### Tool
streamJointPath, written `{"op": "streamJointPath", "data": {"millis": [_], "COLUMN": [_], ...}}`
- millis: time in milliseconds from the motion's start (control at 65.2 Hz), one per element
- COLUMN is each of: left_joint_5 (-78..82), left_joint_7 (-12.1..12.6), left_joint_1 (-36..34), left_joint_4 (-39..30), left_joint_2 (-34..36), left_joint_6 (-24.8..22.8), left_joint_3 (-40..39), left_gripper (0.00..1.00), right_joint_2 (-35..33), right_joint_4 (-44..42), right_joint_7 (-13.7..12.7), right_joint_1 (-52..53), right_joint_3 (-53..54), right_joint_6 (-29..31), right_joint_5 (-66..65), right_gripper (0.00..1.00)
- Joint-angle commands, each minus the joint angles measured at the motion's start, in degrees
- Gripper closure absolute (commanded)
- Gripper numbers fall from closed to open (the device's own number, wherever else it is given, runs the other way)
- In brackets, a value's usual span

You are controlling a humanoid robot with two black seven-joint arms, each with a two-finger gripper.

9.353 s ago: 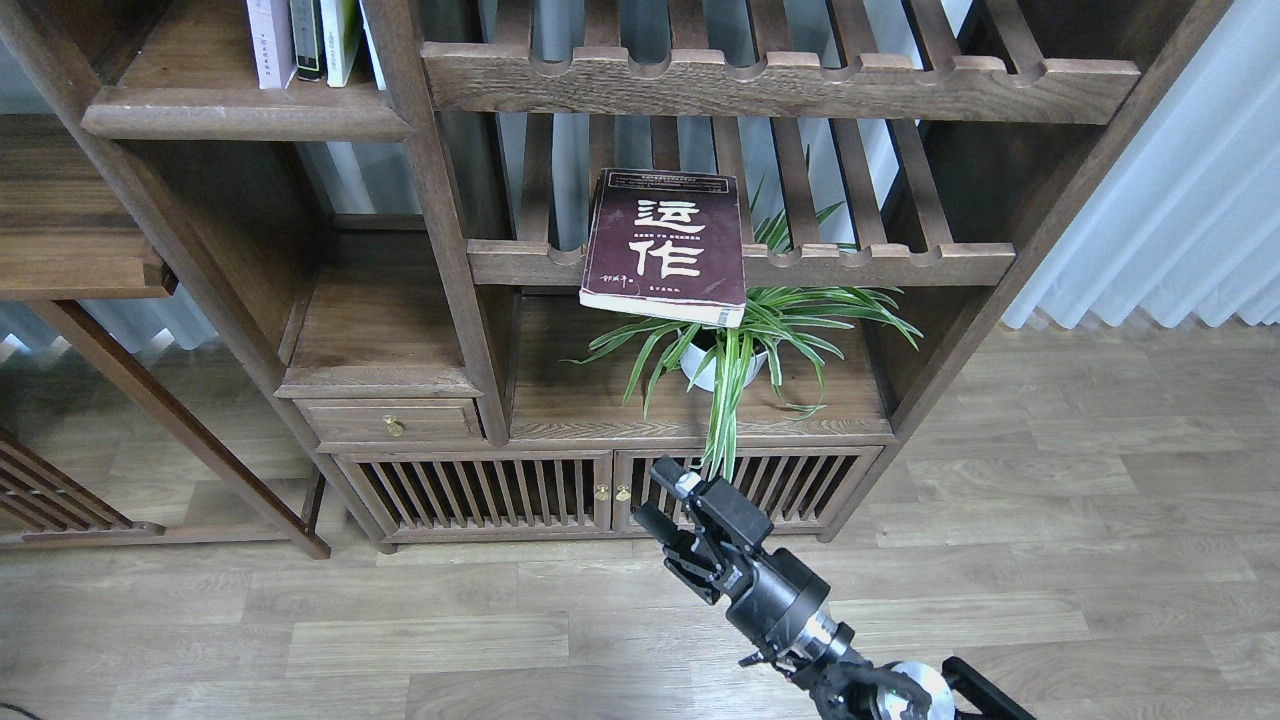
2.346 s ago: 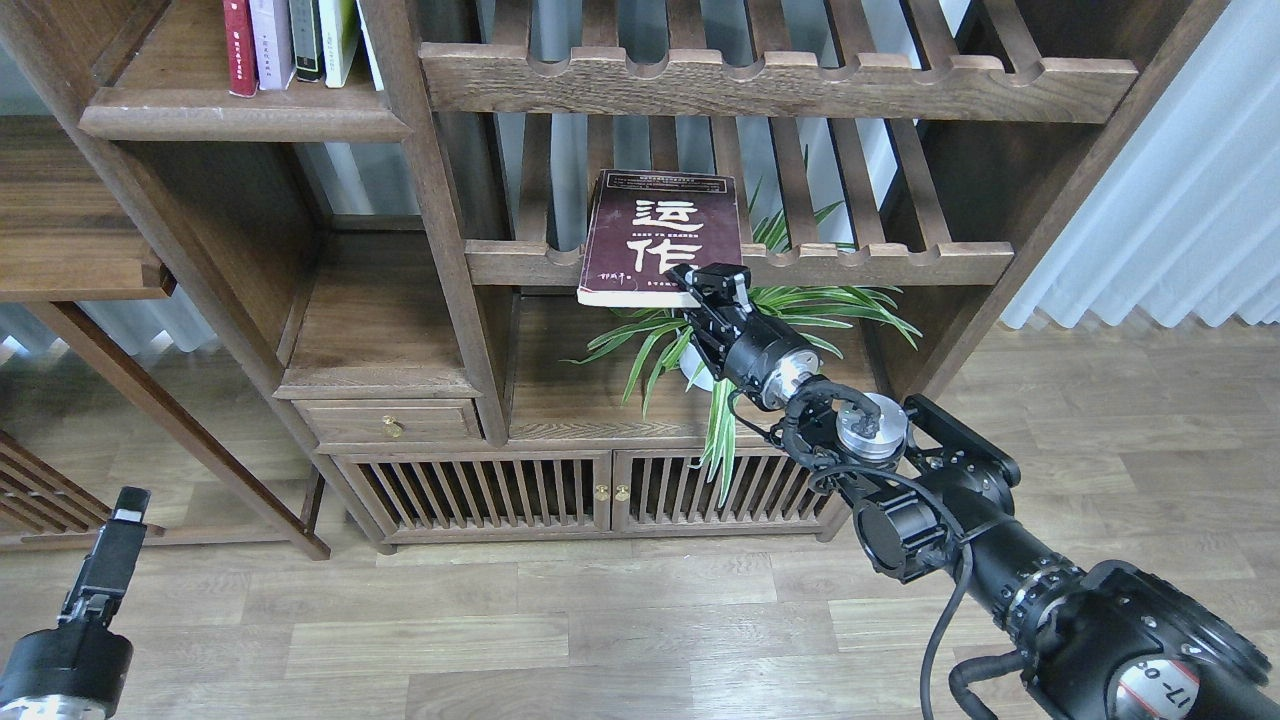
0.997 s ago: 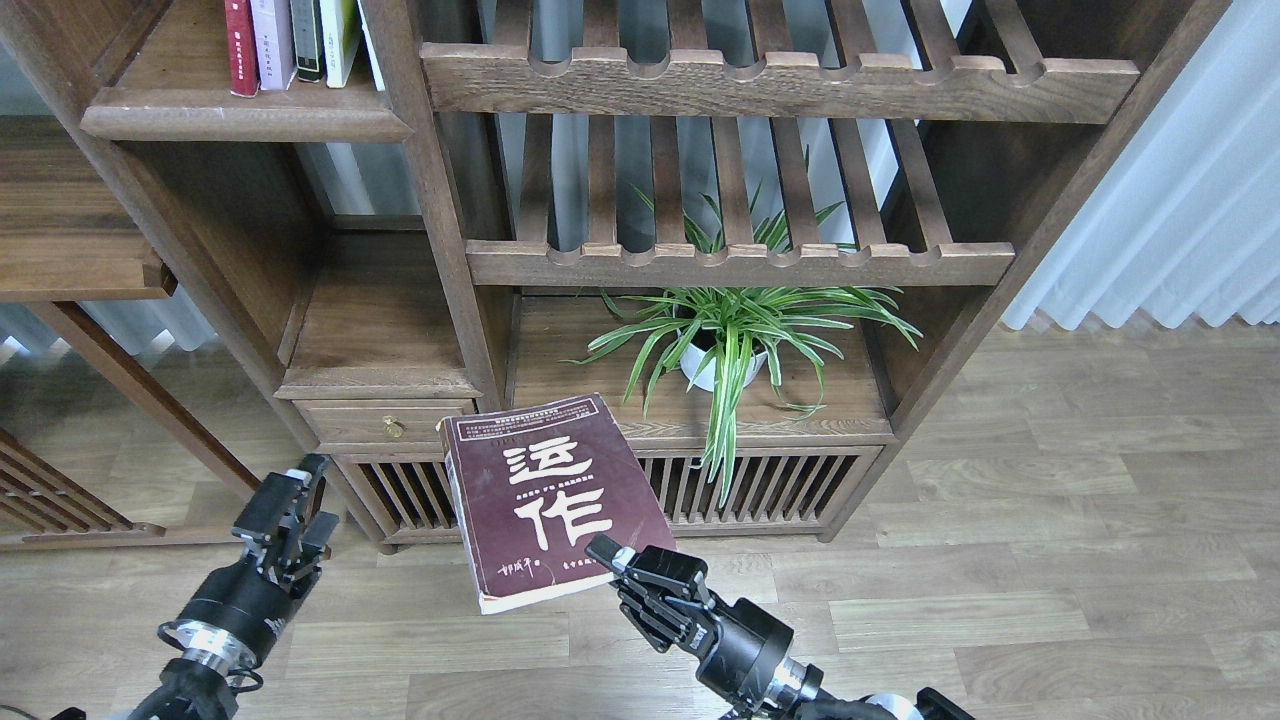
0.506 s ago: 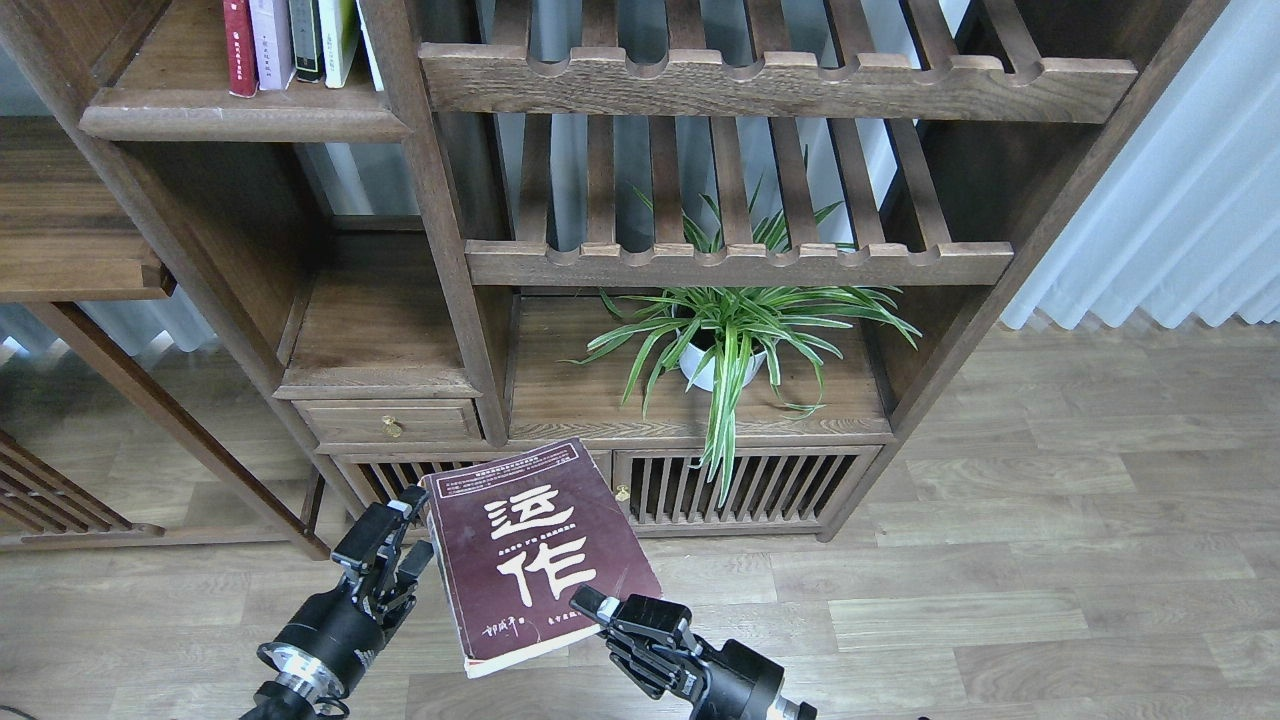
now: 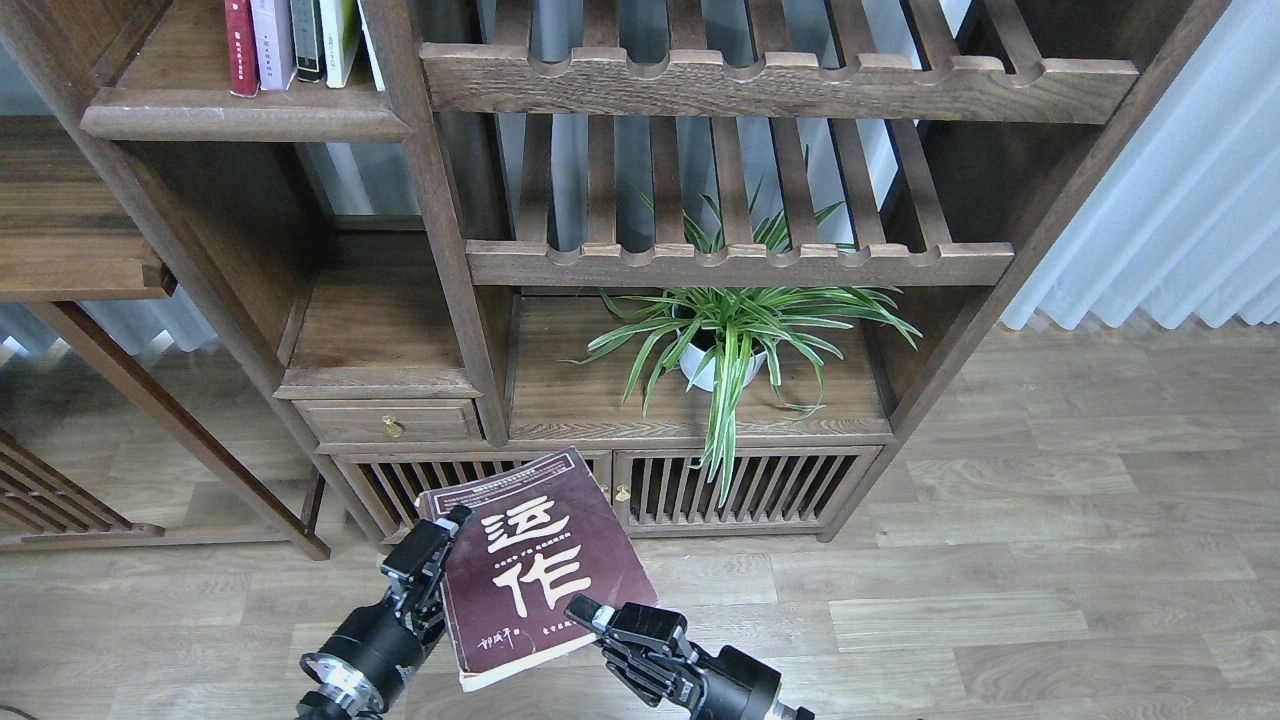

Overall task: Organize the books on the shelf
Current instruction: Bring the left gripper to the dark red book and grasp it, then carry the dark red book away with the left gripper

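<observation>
The maroon book (image 5: pixel 535 570) cover reads "运作" in white.

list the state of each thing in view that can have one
maroon book: closed, cover up, held in the air between both arms
right tool: shut on the book's lower right edge
left tool: at the book's left edge, grip unclear
red book: upright on the shelf
lilac book: upright beside it
drawer: closed
cabinet doors: closed
potted plant: upright

Potted spider plant (image 5: pixel 735 335), white curtain (image 5: pixel 1170 200)
</observation>
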Motion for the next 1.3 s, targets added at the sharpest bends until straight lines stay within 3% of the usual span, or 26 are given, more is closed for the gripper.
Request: {"op": "streamJointPath", "data": {"millis": [0,31,46,107,230,537,567,613,629,659,690,767,797,874,1058,1150,1288], "left_joint_5": [-0.5,-0.8,-2.3,-3.7,-4.6,-4.6,-4.5,-4.7,-4.7,-4.7,-4.8,-4.7,-4.3,-4.1,-3.7,-3.9,-4.6], "left_joint_7": [-0.3,-0.3,-0.4,-0.4,-0.4,-0.4,-0.2,0.0,0.0,0.0,0.0,0.1,0.3,0.4,-0.1,-0.8,-1.7], "left_joint_1": [-0.6,-0.8,-1.3,-2.0,-3.4,-3.5,-3.6,-3.9,-4.2,-4.3,-4.4,-4.4,-4.4,-4.6,-5.1,-7.3,-14.2], "left_joint_4": [0.1,0.2,0.5,1.2,2.7,3.8,4.2,4.8,5.0,5.0,5.0,4.7,3.5,1.5,-7.5,-11.5,-11.7], "left_joint_2": [-1.3,-1.3,-1.3,-1.3,-1.2,0.2,0.9,2.4,3.4,4.9,6.5,10.6,16.6,21.7,34.9,40.7,46.2], "left_joint_6": [0.0,0.0,0.0,0.0,0.0,0.0,0.0,0.0,0.0,0.0,0.0,0.0,0.0,0.0,0.0,0.0,0.0], "left_joint_3": [1.9,2.1,2.6,3.1,4.5,4.0,3.7,3.5,3.3,3.0,2.6,1.5,-0.5,-2.8,-12.4,-17.2,-19.5], "left_gripper": [0.46,0.48,0.6,0.7,0.84,0.92,0.92,0.93,0.93,0.93,0.94,0.94,0.94,0.94,0.94,0.94,0.94], "right_joint_2": [0.0,0.0,0.0,0.0,0.0,0.0,0.0,0.0,0.0,0.0,0.0,0.0,0.0,0.0,0.0,0.0,0.0], "right_joint_4": [0.0,0.0,0.0,0.0,0.0,-0.1,0.0,-0.1,-0.1,-0.1,-0.1,-0.4,-0.7,-0.8,-1.9,-2.3,-2.3], "right_joint_7": [0.0,0.0,0.0,0.0,0.0,0.0,0.0,0.0,0.0,0.0,0.0,0.0,0.0,0.0,0.0,0.0,0.0], "right_joint_1": [0.0,0.0,0.0,-0.1,0.0,0.0,-0.1,0.0,-0.1,0.0,0.1,0.1,0.0,0.0,0.0,0.0,0.0], "right_joint_3": [0.0,0.0,0.1,0.1,0.1,0.4,0.3,0.2,0.2,0.0,0.4,1.1,1.6,2.1,2.4,2.4,2.4], "right_joint_6": [0.0,0.0,0.0,0.0,0.0,0.0,0.0,0.0,0.0,0.0,0.0,0.0,0.0,0.0,0.0,0.0,0.0], "right_joint_5": [0.0,0.0,0.0,-0.1,-0.1,-0.3,-0.6,-1.3,-2.2,-4.0,-5.6,-7.2,-7.2,-7.2,-7.2,-7.2,-7.2], "right_gripper": [0.93,0.93,0.93,0.93,0.93,0.89,0.83,0.6,0.37,0.11,0.06,0.03,0.02,0.02,0.02,0.02,0.02]}}
